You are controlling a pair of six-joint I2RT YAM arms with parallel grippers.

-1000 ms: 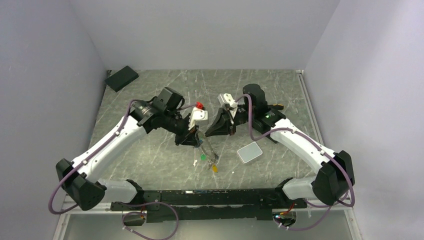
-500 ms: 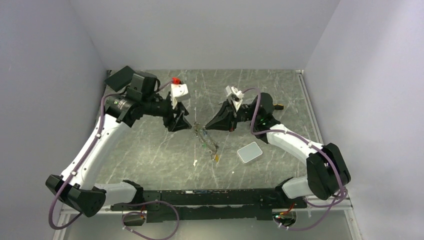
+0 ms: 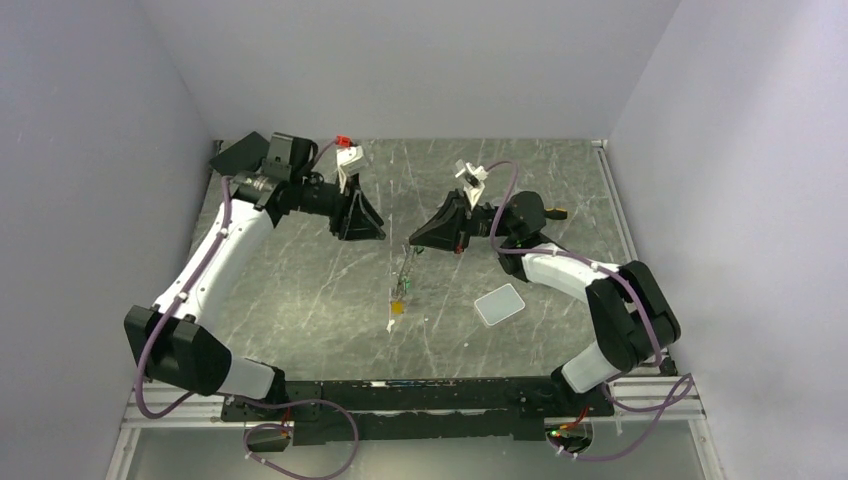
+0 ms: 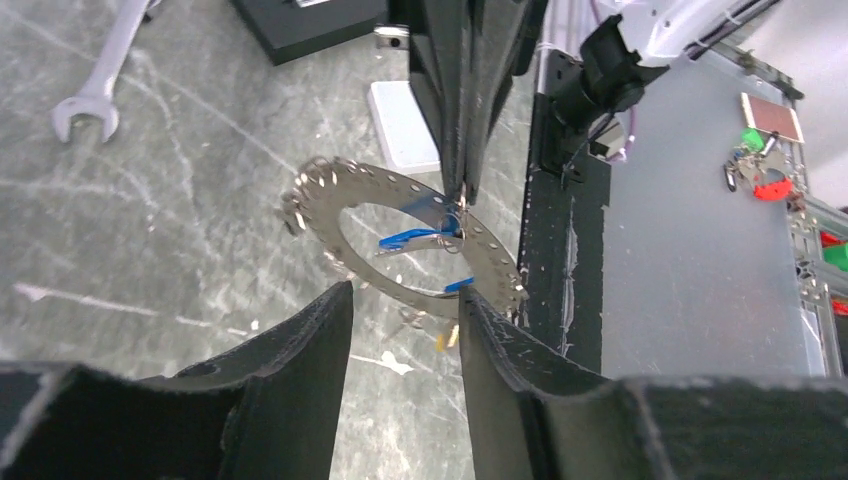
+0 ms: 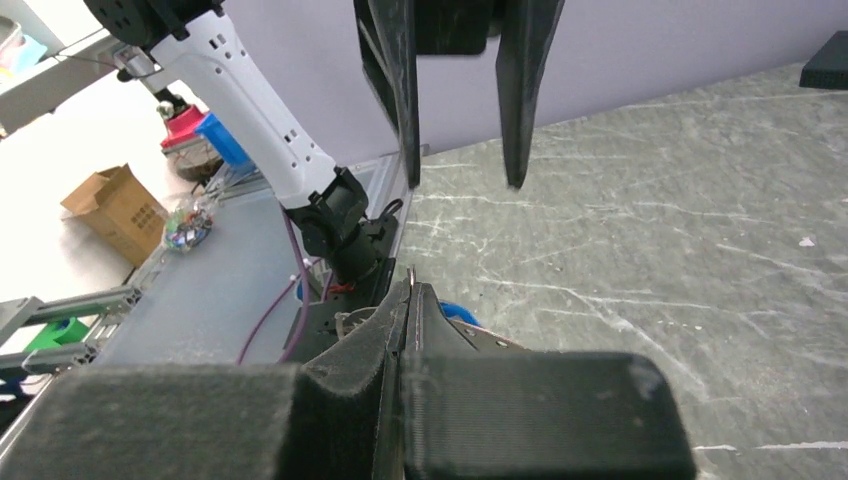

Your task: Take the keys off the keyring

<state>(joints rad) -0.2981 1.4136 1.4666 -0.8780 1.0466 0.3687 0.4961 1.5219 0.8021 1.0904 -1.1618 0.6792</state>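
Note:
The keyring (image 3: 405, 262) hangs over the table's middle, pinched at its top by my right gripper (image 3: 413, 243), which is shut on it. In the left wrist view the keys (image 4: 395, 185) fan round the keyring (image 4: 490, 255) like a toothed disc, with a blue tag (image 4: 405, 238) inside, under the right gripper (image 4: 462, 190). A yellow-tagged key (image 3: 398, 307) dangles lowest. My left gripper (image 3: 378, 230) stands open just left of the ring, touching nothing; its jaws (image 4: 402, 295) frame the ring's lower edge. In the right wrist view the wire pokes out of the shut right gripper (image 5: 410, 290), facing the open left gripper (image 5: 462, 180).
A grey rounded square pad (image 3: 499, 304) lies right of the hanging keys. A silver wrench (image 4: 95, 95) lies on the marble table. A black block (image 3: 240, 155) sits at the far left corner, partly behind the left arm. A small white scrap (image 3: 390, 325) lies below the keys.
My left gripper opened, let go of the key bunch and drew back toward the far wall. The right gripper kept the keyring and shifted slightly toward the far wall; the keys now hang free.

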